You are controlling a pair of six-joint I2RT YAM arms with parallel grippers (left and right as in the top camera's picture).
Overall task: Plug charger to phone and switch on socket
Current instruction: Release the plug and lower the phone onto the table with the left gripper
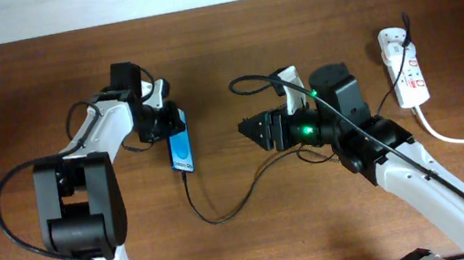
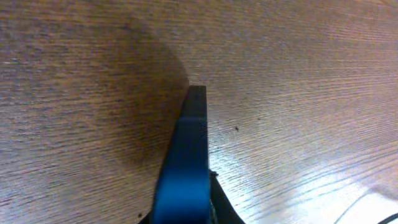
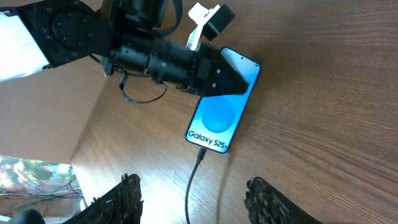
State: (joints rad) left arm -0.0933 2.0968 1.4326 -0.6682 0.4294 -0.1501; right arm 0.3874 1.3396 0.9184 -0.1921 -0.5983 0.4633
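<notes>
1. Plugging in looks done. The phone (image 1: 180, 147) lies left of centre in the overhead view, and in the right wrist view the charger (image 3: 200, 155) has its tip seated in the edge below the "Galaxy S25" text.
2. The left gripper (image 3: 239, 86) is clamped on the phone's upper end. In its own camera the phone shows edge-on as a blue slab, with the fingers only partly in frame.
3. The right gripper (image 1: 248, 131) hangs at centre frame, facing the phone. Its fingers (image 3: 127, 193) are partly open with nothing between them.
4. What is left, as I judge it, is the switch. The socket (image 1: 406, 72) sits at the upper right of the overhead view, well apart from both grippers.
5. The next move calls for swinging the right arm up and right, drawing the fingers together, and pressing one tip onto a red switch. I cannot tell whether the switches are on or off.
6. There are no containers on the table (image 1: 320, 227). A dark lead meets the socket's upper end; its outlets are too small to read.
</notes>
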